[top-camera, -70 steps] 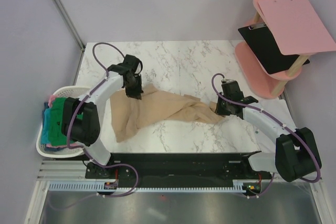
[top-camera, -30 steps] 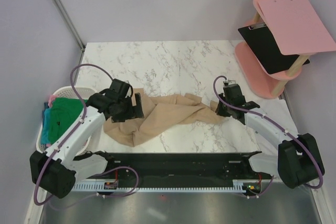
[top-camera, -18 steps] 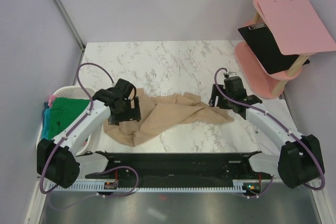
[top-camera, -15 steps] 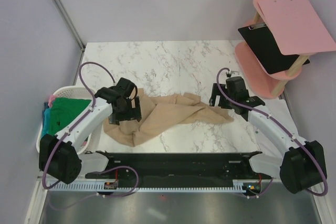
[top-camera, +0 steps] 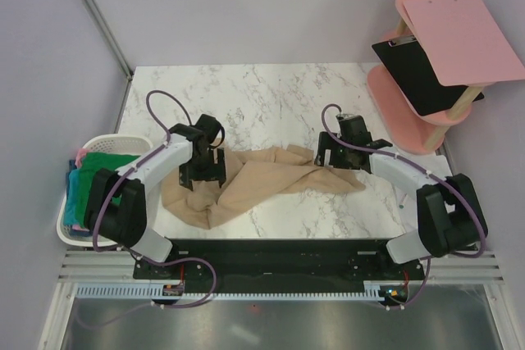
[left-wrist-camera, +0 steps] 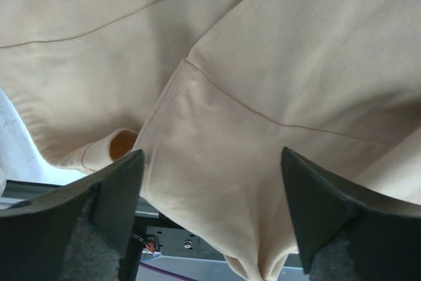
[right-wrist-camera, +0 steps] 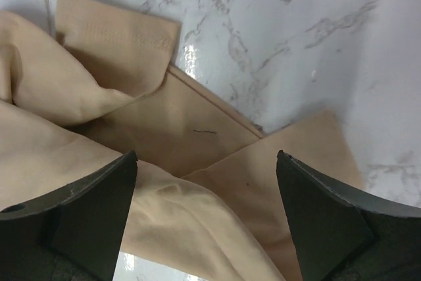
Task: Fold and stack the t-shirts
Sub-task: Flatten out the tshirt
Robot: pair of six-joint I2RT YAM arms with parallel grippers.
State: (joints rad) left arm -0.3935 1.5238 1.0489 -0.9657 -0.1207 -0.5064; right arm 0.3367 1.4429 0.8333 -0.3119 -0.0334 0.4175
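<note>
Since both end effectors are wide open with nothing in them, I read this as a re-grip before flattening. Left end effector [top-camera: 205, 175] hovers over the left part of the tan t-shirt [top-camera: 262, 179], right end effector [top-camera: 332, 161] over its right end. — Mo

Agreed. Shirt's bunched in a ridge across the bench [top-camera: 271, 96], between the arms, nowhere near flat. Which layer do we take? — Jen

Left wrist view shows a seam [left-wrist-camera: 230, 100] just ahead of the pads. Pinch one layer there, not the whole wad. — Mo

Right side: a stitched cuff [right-wrist-camera: 118, 31] lies flat on the marble, up-left of the jaws. Better target than the folds under them. — Jen

Then lift both, pull apart gently and evenly, lay it down flat. Uneven pull will probably twist it. — Mo

Green t-shirt [top-camera: 102, 165] and teal t-shirt [top-camera: 75, 194] sit in the basket [top-camera: 107, 138], just off the bench's left edge. Not folded yet. — Jen
</note>
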